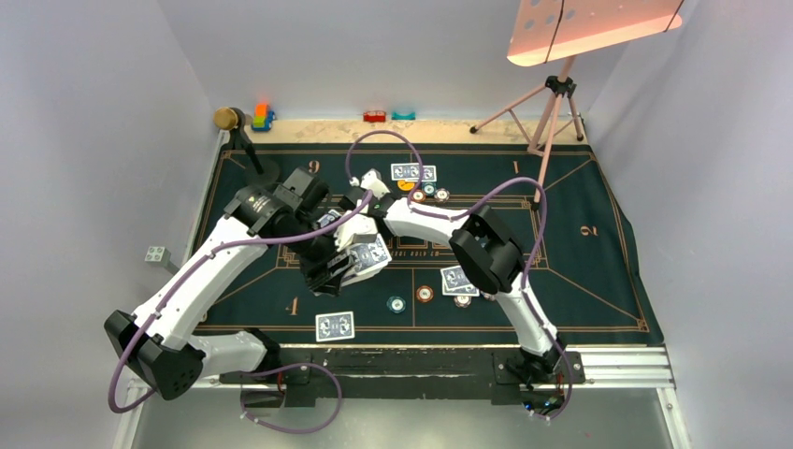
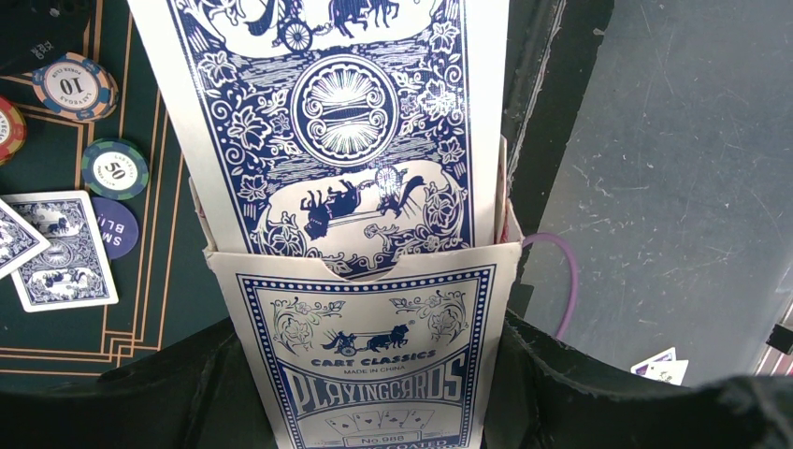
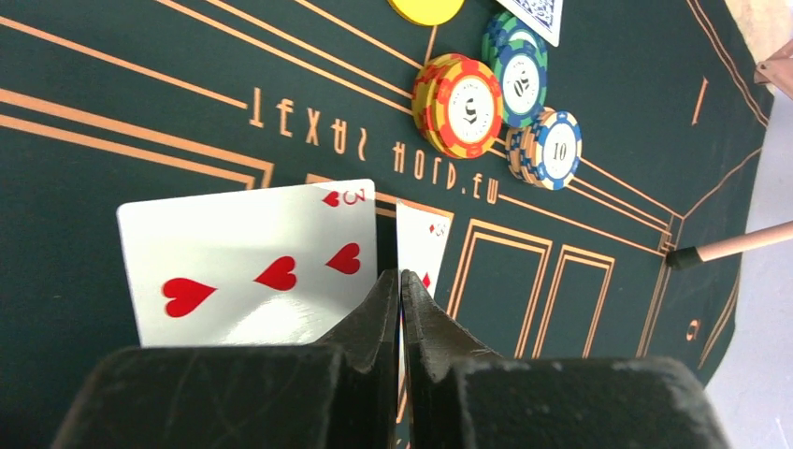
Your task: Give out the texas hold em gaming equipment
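My left gripper (image 2: 360, 374) is shut on a blue-and-white playing card box (image 2: 374, 346), seen mid-mat in the top view (image 1: 367, 254). A blue-backed card (image 2: 337, 122) sticks far up out of the box's open end. My right gripper (image 3: 400, 281) is shut on the thin edge of a diamond card (image 3: 418, 245). A three of hearts (image 3: 252, 267) stands face-on just left of its fingers. Orange (image 3: 458, 105), teal (image 3: 517, 75) and blue-brown (image 3: 552, 150) chip stacks and a yellow button (image 3: 425, 7) lie beyond it.
Dealt card pairs lie on the green mat (image 1: 598, 281) at the far (image 1: 413, 172) and near right (image 1: 458, 279) seats and a single card at the near left, with chips (image 1: 425, 294) nearby. A tripod (image 1: 547, 103), a microphone (image 1: 229, 119) and toy blocks (image 1: 262, 117) stand along the back edge.
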Robot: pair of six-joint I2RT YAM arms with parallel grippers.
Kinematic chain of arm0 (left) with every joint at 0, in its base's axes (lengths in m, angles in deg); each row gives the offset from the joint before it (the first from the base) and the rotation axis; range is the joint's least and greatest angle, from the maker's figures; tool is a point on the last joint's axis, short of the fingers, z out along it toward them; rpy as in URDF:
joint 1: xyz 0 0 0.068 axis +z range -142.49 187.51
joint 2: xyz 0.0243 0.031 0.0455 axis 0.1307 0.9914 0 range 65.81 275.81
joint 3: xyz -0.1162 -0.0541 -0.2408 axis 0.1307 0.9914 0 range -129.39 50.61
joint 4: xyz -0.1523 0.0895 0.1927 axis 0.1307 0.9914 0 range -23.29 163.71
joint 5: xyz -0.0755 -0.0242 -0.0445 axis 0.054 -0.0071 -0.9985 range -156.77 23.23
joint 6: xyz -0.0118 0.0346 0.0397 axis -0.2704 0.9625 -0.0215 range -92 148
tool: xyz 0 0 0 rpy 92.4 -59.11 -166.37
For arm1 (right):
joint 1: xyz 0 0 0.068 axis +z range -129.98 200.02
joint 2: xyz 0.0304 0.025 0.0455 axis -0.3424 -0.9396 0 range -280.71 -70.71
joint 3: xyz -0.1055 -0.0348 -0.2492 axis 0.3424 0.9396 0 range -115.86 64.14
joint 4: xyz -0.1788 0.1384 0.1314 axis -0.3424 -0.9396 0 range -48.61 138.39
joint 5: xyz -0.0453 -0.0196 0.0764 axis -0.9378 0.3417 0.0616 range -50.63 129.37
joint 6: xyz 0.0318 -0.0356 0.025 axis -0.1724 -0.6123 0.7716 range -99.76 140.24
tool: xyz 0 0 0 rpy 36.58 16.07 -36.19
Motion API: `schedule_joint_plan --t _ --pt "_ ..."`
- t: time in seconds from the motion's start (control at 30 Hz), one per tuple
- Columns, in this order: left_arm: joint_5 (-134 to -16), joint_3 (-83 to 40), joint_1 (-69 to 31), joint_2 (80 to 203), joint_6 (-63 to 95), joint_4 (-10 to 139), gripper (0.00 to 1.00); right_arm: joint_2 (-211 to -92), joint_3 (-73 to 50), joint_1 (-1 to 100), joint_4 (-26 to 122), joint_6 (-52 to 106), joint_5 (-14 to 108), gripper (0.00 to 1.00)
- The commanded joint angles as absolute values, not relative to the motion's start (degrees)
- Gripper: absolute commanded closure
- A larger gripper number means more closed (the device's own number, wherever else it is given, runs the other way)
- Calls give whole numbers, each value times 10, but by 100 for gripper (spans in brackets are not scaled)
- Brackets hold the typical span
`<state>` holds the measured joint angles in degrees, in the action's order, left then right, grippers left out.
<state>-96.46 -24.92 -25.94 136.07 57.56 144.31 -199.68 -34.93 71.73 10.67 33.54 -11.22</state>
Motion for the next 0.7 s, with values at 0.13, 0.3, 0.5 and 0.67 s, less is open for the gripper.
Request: schedule_joint_plan --t 0.13,0.3,0.5,0.67 --pt "-970 -255 -260 1344 583 1445 100 -1972 -337 723 148 359 -35 86" --pt "-968 -251 -260 1344 586 1447 100 -1967 -314 723 172 363 16 77" --pt "-961 -247 -260 1343 587 1443 100 -1960 -298 723 181 367 82 77" --pt "-956 -243 -260 1345 586 1439 100 -1945 -281 723 194 364 126 71"
